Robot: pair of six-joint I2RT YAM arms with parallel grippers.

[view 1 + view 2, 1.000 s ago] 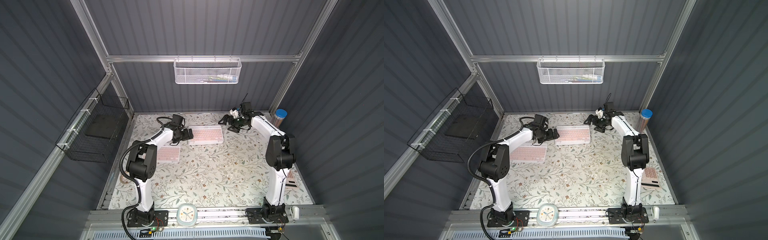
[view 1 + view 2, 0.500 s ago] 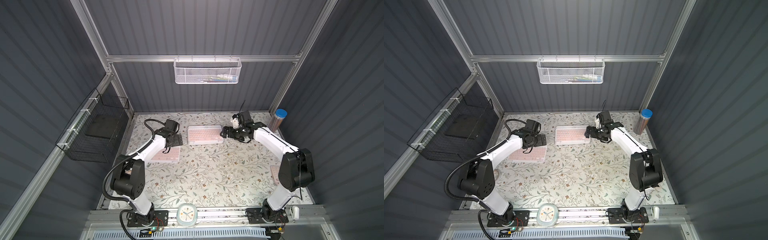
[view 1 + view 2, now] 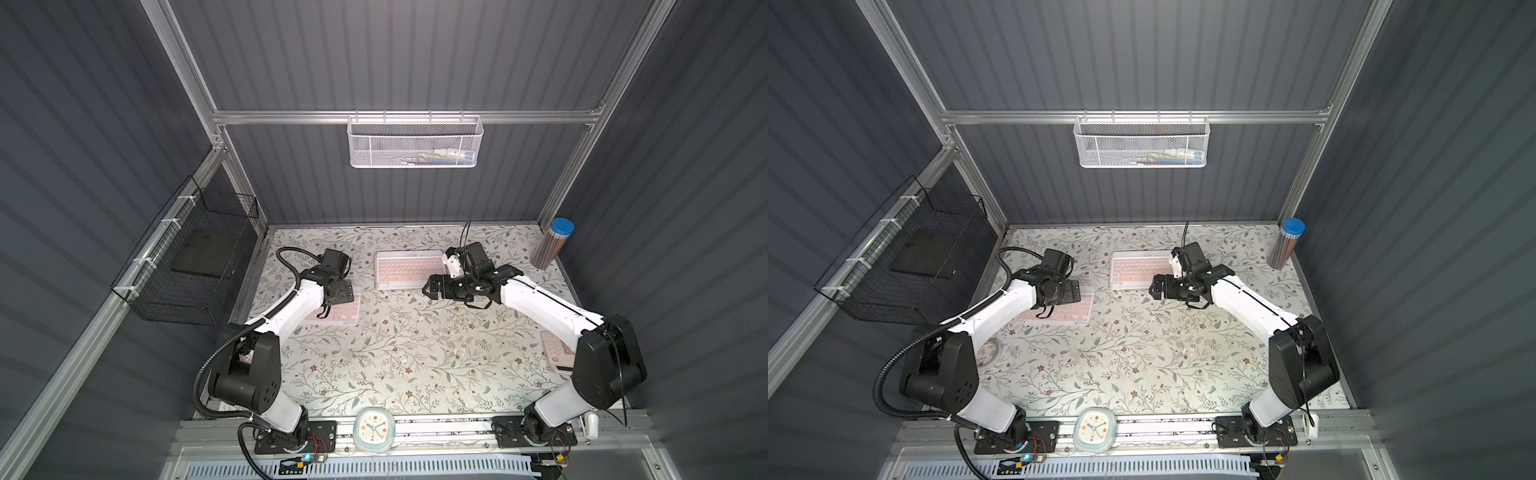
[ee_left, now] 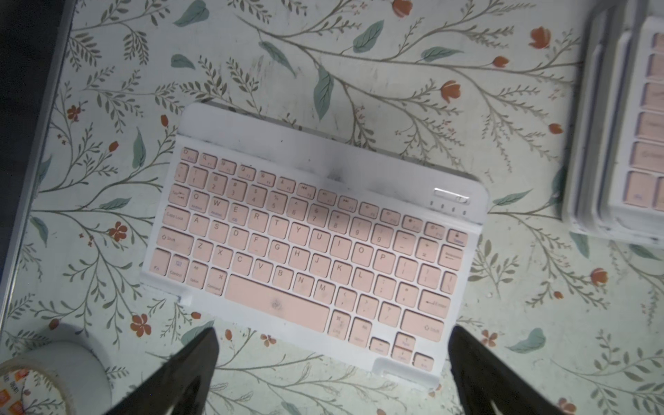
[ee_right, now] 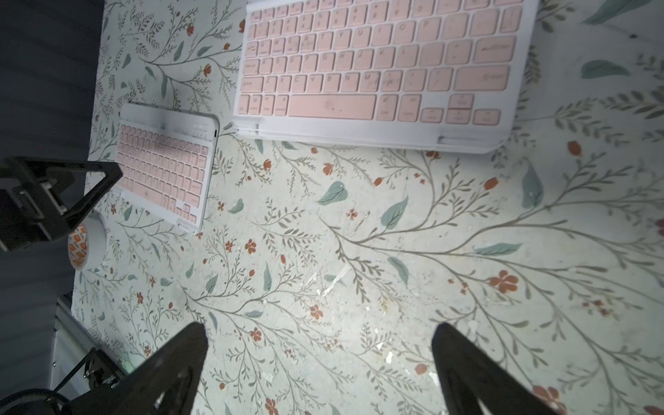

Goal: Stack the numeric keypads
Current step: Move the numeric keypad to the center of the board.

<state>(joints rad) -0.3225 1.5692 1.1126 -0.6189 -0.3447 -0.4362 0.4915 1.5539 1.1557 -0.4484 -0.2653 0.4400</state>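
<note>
Cream-coloured, flower-printed table (image 3: 415, 353) is seen bearing a stack of keypads (image 3: 405, 270) at its far middle, pink keys uppermost and several white frames layered beneath. One pink-keyed keypad (image 3: 345, 313) is left lying flat and apart from it, towards the left side. Since a second ago both arms are drawn back from the stack. The left gripper (image 4: 332, 359) is now held above the lone keypad's edge, jaws spread wide and empty. The right gripper (image 5: 319, 345) is hung over bare table before the stack, likewise spread. The stack is judged released, and the lone keypad is judged to be the next pickup.
</note>
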